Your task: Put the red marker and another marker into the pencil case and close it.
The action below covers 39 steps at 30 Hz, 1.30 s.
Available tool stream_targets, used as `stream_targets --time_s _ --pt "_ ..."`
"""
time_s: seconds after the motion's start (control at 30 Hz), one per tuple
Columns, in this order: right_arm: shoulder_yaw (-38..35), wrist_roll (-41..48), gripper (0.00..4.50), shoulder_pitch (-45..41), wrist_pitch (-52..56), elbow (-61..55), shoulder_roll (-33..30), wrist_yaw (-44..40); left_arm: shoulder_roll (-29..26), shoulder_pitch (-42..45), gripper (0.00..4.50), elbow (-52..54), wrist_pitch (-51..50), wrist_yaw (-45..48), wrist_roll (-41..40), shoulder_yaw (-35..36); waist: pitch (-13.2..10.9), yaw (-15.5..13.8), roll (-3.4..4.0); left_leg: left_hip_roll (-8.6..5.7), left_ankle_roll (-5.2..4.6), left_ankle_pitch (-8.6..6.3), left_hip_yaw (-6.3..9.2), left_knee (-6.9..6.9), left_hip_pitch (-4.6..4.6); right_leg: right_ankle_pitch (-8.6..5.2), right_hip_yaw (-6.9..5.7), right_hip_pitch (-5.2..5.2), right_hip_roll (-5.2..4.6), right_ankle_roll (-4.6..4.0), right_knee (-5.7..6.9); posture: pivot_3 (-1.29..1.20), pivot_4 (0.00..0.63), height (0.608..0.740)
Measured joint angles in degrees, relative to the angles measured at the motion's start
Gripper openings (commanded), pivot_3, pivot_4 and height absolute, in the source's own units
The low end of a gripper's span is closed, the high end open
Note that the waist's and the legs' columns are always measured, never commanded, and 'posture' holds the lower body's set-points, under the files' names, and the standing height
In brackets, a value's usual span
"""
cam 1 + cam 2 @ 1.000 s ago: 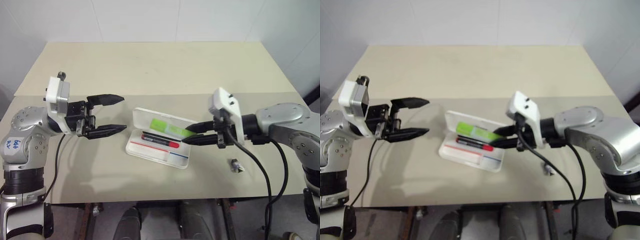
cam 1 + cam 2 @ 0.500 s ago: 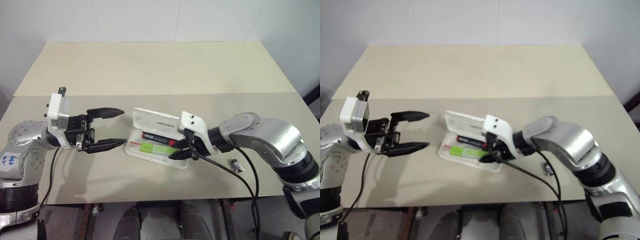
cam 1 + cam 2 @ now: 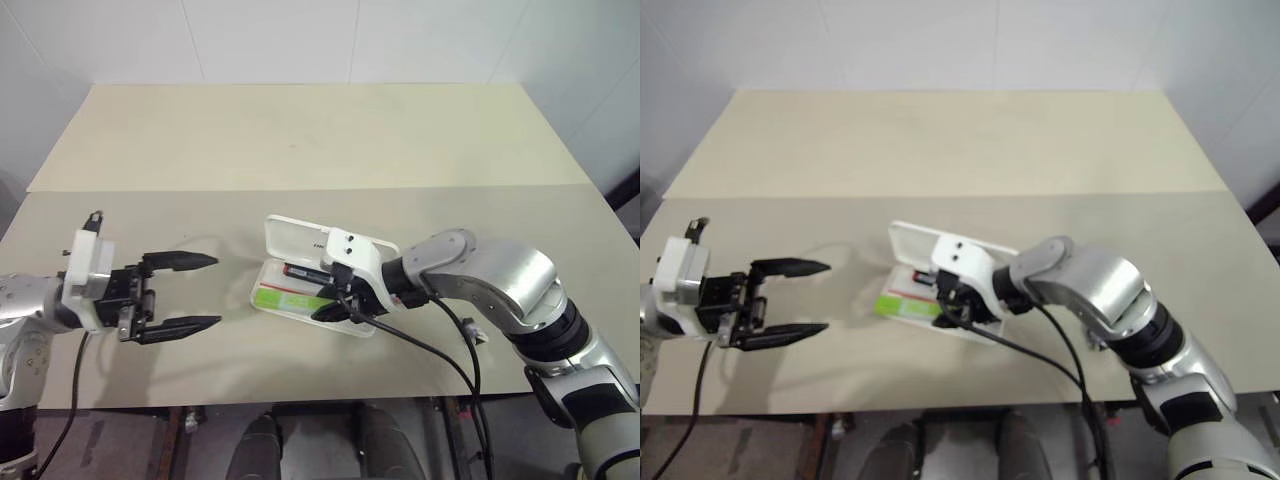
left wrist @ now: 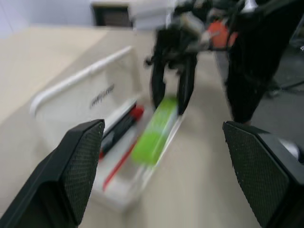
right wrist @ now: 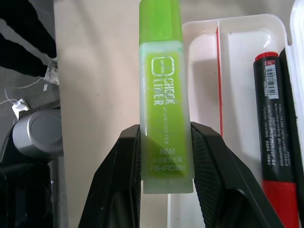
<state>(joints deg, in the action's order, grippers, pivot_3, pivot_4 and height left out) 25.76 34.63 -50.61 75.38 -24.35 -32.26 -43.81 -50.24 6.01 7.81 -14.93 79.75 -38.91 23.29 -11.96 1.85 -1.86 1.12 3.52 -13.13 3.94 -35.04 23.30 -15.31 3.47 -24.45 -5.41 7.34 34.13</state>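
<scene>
At far left above the beige counter (image 3: 300, 140), left pincer (image 3: 185, 293) stands wide apart, empty. Centre: flat white hinged plastic pencil case (image 3: 295, 240) lies open, black red-capped marker (image 5: 274, 123) inside. Right pincer (image 5: 164, 156) clamps chunky light-green highlighter (image 5: 164, 95) over case's near edge.

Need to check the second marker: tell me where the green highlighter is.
The green highlighter is clamped in the right tool, over the near edge of the open pencil case, beside the red marker lying inside.
</scene>
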Motion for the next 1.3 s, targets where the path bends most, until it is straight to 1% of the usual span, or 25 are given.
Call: stream_targets --time_s 0.2,0.37,0.57,0.7,0.77,0.83,1.0,1.03,1.17,1.3 --pt "-0.5 -0.04 1.1 0.01 1.51 0.02 1.19 2.15 -0.04 0.57 4.25 -6.47 3.26 2.84 -0.56 3.42 0.0 -0.13 0.0 0.0 0.01 -0.01 0.0 0.0 0.01 0.0 -0.01 0.01 -0.02 0.0 -0.01 0.0 0.15 0.74" --pt "-0.5 -0.65 1.1 0.01 2.2 0.45 1.54 3.58 -0.07 0.43 4.25 -9.57 4.24 4.47 -1.53 5.67 0.0 0.05 0.0 0.01 0.01 -0.01 -0.01 0.0 0.0 0.01 -0.01 0.0 0.0 0.02 0.03 0.0 0.15 0.74" --pt "-1.26 -1.42 1.1 -0.04 4.5 2.22 5.45 6.59 -0.37 0.05 4.25 -12.89 6.35 6.15 -1.2 6.03 0.0 0.38 0.0 0.05 0.01 -0.01 -0.01 0.01 -0.02 0.01 -0.01 -0.05 0.03 0.01 0.18 0.0 0.15 0.74" --pt "-1.3 -1.39 1.1 -0.04 5.87 2.21 6.26 7.19 -0.4 0.64 4.25 -12.79 6.36 6.11 -1.21 6.02 0.0 0.28 -0.01 0.05 0.01 -0.01 -0.01 0.0 -0.02 0.01 -0.01 -0.05 0.02 0.01 0.21 0.0 0.15 0.74" --pt "-1.3 -1.44 1.86 -0.04 5.86 2.21 6.26 7.29 -0.4 1.34 4.25 -12.79 6.36 6.01 -1.21 5.99 0.0 0.28 -0.01 0.05 0.01 -0.01 -0.01 0.0 -0.02 0.01 -0.02 -0.05 0.03 0.02 0.23 0.0 0.15 0.74" --pt "-1.3 -1.49 2.48 -0.04 5.67 2.21 6.27 7.37 -0.4 2.19 4.25 -12.78 6.35 5.83 -1.21 5.98 0.0 0.28 -0.01 0.05 0.01 -0.01 -0.01 0.0 -0.03 0.01 -0.02 -0.05 0.03 0.02 0.25 0.0 0.15 0.74" --pt "-1.3 -2.04 4.23 -0.03 4.3 2.35 6.48 7.63 -0.39 3.55 4.25 -12.77 6.39 5.33 -1.21 5.87 0.0 0.46 -0.01 0.06 0.01 -0.01 -0.01 0.0 -0.03 0.06 -0.02 -0.06 0.04 0.11 0.29 0.0 0.15 0.74" --pt "-1.3 -2.04 4.47 -0.04 4.17 2.36 6.48 7.63 -0.39 3.82 4.25 -12.75 6.39 5.21 -1.21 5.88 0.01 0.49 -0.01 0.06 0.01 0.0 -0.01 0.0 -0.03 0.08 -0.02 -0.06 0.05 0.15 0.29 0.0 0.15 0.74" --pt "-2.27 -0.96 4.47 -0.03 3.82 1.61 5.02 6.49 -0.28 4.02 4.25 -11.43 6.15 4.32 -1.29 5.33 0.0 0.63 -0.01 0.06 0.01 -0.01 0.0 0.0 -0.03 0.14 -0.02 -0.06 0.04 0.25 0.3 0.0 0.15 0.74" --pt "-7.41 3.63 4.47 -0.02 4.88 -1.12 0.04 2.01 2.06 5.23 4.25 -6.68 4.51 1.85 -2.78 3.62 0.01 0.09 -0.02 0.06 0.01 -0.01 -0.01 -0.01 -0.04 0.15 -0.03 -0.04 0.04 0.28 0.3 0.0 0.15 0.74"
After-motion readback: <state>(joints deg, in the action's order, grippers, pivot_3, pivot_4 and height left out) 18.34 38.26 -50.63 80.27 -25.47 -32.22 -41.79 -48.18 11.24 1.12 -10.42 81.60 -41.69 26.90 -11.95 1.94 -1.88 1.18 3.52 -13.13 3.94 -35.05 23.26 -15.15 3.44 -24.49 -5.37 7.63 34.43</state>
